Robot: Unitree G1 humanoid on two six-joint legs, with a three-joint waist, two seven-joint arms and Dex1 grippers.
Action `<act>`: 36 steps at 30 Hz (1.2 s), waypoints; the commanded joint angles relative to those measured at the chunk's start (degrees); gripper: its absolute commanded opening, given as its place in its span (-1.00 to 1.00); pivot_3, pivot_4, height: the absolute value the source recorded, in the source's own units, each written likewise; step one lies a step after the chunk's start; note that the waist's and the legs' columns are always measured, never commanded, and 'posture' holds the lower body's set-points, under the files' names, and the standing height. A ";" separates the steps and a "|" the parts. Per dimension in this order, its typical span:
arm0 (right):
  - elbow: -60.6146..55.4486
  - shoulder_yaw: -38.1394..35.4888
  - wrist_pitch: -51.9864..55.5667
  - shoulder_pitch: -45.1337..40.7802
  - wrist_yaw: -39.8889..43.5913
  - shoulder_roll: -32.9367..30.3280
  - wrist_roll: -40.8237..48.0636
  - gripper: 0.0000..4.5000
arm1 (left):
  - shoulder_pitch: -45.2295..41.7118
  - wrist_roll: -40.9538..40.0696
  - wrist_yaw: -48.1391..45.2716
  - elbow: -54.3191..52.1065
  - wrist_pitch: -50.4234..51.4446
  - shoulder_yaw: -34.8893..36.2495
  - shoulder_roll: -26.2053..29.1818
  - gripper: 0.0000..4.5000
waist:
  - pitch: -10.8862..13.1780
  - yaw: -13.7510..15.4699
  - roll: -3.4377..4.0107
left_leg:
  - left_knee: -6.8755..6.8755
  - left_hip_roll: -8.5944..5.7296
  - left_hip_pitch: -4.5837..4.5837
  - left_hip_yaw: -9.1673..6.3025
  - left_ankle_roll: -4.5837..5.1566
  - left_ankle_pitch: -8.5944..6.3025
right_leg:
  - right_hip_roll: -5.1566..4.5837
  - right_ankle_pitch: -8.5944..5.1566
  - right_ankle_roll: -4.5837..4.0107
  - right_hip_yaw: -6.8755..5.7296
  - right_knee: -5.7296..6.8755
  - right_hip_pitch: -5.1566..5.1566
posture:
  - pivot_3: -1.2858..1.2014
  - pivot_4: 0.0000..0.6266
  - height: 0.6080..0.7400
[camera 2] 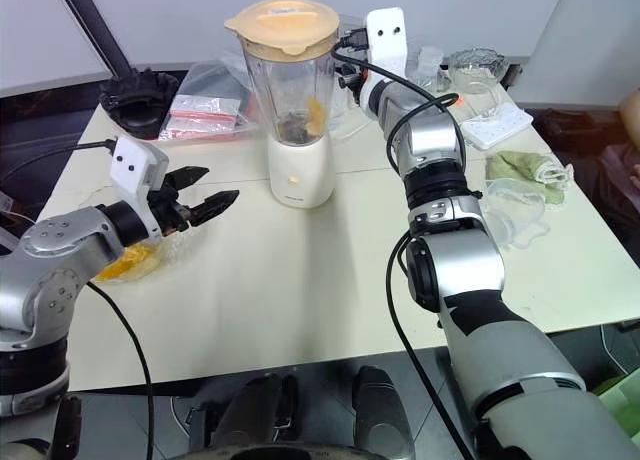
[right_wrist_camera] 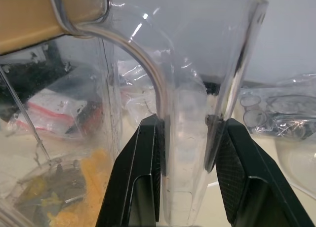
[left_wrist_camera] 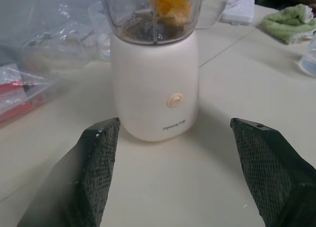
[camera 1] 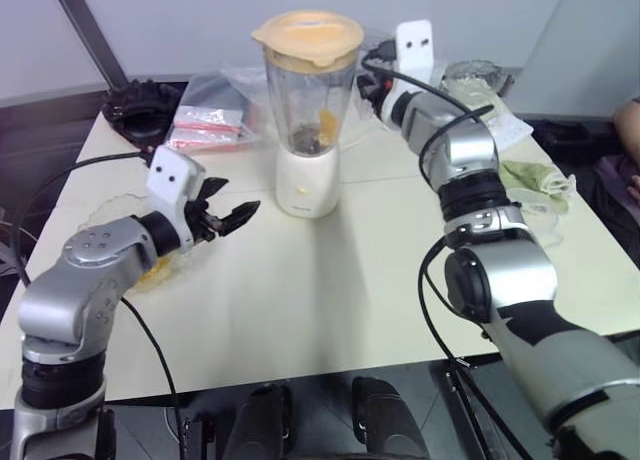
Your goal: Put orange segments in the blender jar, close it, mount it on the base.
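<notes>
hidden: right pincer (camera 1: 370,80) tips behind blender jar (camera 1: 308,85) | cropped: person's arm (camera 1: 630,130) at edge

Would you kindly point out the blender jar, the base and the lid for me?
blender jar (camera 1: 305,95): left eye view, clear front wall.
base (left_wrist_camera: 154,86): left wrist view, white front, above the button.
lid (camera 2: 283,24): right eye view, pale orange top.

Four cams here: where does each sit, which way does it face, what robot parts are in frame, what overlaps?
Left eye, right eye: head stereo pair, looking forward and down over the table; both arms in frame, left gripper open, right gripper at the blender jar.
Left wrist: looks along its own open jaws at the base with the jar mounted on it.
Right wrist: looks along its fingers clamped on the jar's handle.
Shared: jar, orange segments inside.
</notes>
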 commanded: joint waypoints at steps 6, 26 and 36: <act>-8.71 1.29 7.96 2.84 -2.74 0.56 -1.12 -0.57 | -2.02 -0.49 0.45 -0.31 -1.87 1.49 1.28 0.66 | 0.00 -0.07 0.00 | -0.02 0.00 0.00 0.00 0.00 0.00 | -0.02 0.00 0.00 -0.01 -0.01 0.00 | 0.03 -0.52 1.00; -8.39 2.95 10.12 3.87 -3.36 0.40 -2.49 -0.12 | -1.21 -1.78 0.93 -0.04 -3.46 0.43 -0.11 0.69 | -0.03 -0.15 -0.05 | -0.02 0.00 0.03 0.01 0.00 0.00 | -0.01 0.00 0.00 -0.02 -0.02 0.03 | 0.03 -0.52 1.00; -19.09 6.60 12.07 9.18 -2.27 -1.78 -6.03 0.88 | -2.02 -3.59 0.35 2.25 -4.33 1.57 -0.14 0.69 | 0.02 -0.22 -0.04 | -0.10 0.00 -0.04 0.02 0.01 -0.01 | 0.00 0.00 0.01 -0.01 -0.04 -0.07 | 0.03 -0.52 1.00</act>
